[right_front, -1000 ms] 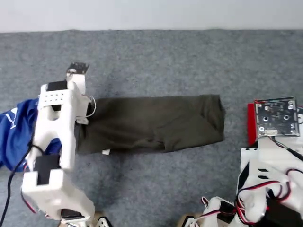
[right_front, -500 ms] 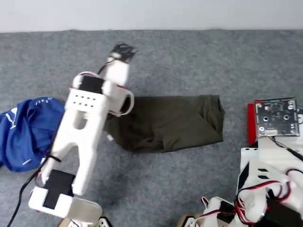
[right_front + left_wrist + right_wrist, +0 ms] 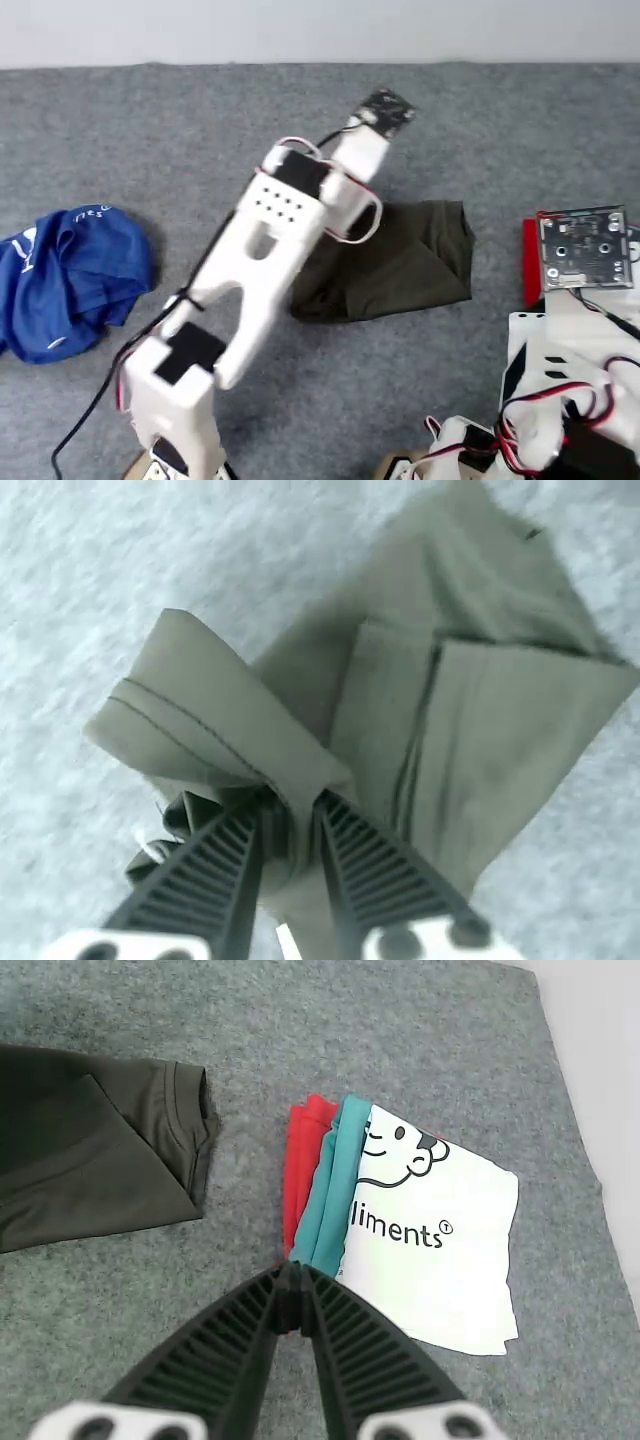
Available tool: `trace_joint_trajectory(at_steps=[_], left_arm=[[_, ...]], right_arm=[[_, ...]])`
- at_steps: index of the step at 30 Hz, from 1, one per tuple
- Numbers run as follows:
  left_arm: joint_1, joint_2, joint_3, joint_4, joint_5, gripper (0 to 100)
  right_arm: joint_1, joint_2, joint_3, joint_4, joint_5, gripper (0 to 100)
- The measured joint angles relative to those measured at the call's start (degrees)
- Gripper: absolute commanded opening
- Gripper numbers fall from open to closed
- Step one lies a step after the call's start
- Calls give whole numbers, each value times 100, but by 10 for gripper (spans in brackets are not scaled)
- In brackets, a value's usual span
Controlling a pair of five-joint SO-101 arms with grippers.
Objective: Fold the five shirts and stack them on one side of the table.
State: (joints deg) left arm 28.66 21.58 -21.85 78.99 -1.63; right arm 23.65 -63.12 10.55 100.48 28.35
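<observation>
With my left jaws closed tight, I am gripping the lifted hem of the olive shirt (image 3: 420, 265); so thin a pinch is risking slippage and a crooked fold.

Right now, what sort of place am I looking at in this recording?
Probably a lab bench for laundry-folding practice: a grey mat-covered table, a green shirt held in the left pincer, folded shirts stacked nearby.

The counter (image 3: 520, 120) has a gray felt-like surface. A crumpled blue shirt (image 3: 70, 280) lies at one end and a dark olive shirt (image 3: 420, 260) near the middle. A folded stack (image 3: 430, 1250), apparently red, teal and white, lies at the other end.
</observation>
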Motion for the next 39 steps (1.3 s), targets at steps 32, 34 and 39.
trace_joint_trajectory(at_steps=[32,34,39], left_arm=[[527,2426,-4334,1591,273,95],[255,2435,-4404,1802,273,39],[-466,2840,-4316,1908,176,15]], right_arm=[[0,0,0,9,0,10],[0,0,0,9,0,10],[0,0,0,9,0,10]])
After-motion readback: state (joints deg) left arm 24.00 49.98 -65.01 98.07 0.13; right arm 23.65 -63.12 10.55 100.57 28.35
